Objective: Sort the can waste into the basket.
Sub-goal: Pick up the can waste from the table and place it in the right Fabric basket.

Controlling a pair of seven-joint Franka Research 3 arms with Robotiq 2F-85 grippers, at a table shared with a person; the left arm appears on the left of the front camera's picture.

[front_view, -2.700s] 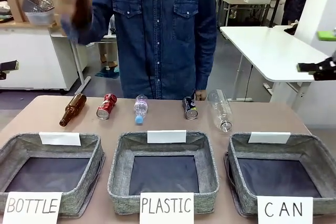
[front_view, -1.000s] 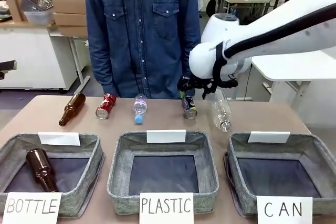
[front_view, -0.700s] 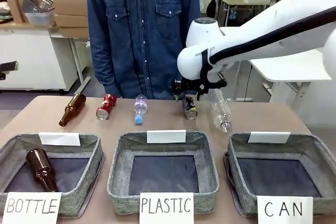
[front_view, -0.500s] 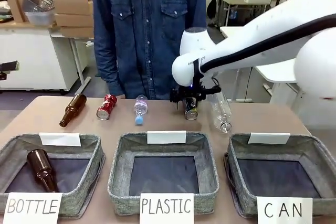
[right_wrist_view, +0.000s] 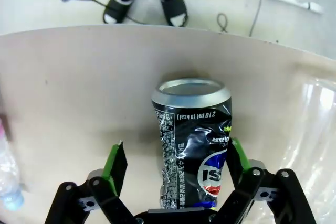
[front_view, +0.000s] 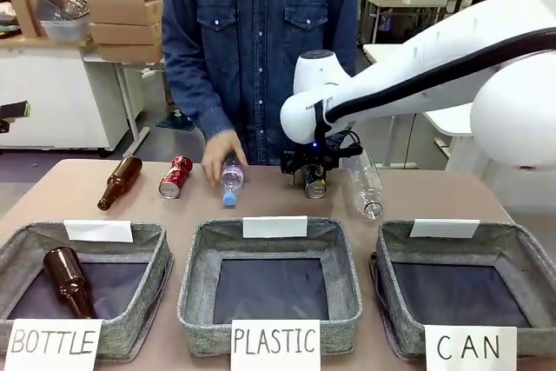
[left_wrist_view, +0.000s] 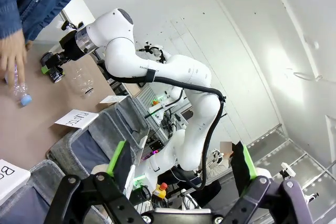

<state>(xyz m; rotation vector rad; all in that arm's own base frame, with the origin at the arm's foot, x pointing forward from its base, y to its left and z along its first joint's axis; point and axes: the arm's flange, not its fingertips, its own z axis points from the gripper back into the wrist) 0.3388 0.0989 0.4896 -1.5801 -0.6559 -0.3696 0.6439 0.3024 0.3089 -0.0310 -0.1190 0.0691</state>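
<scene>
Black crushed can (right_wrist_view: 191, 124) lies on the table (right_wrist_view: 79, 77) between my right claw's (right_wrist_view: 176, 146) spread pads, not yet clamped; left claw (left_wrist_view: 181, 148) gapes, holding nothing; red can (front_view: 175, 176) lies near the person's hand (front_view: 221, 152); CAN basket (front_view: 388, 267) sits empty.

Two cans (front_view: 175, 176) (front_view: 316, 187); two brown bottles (front_view: 120, 181) (front_view: 68, 280); two plastic bottles (front_view: 231, 178) (front_view: 365, 184); three baskets (front_view: 130, 336) (front_view: 193, 294) (front_view: 387, 303).
</scene>
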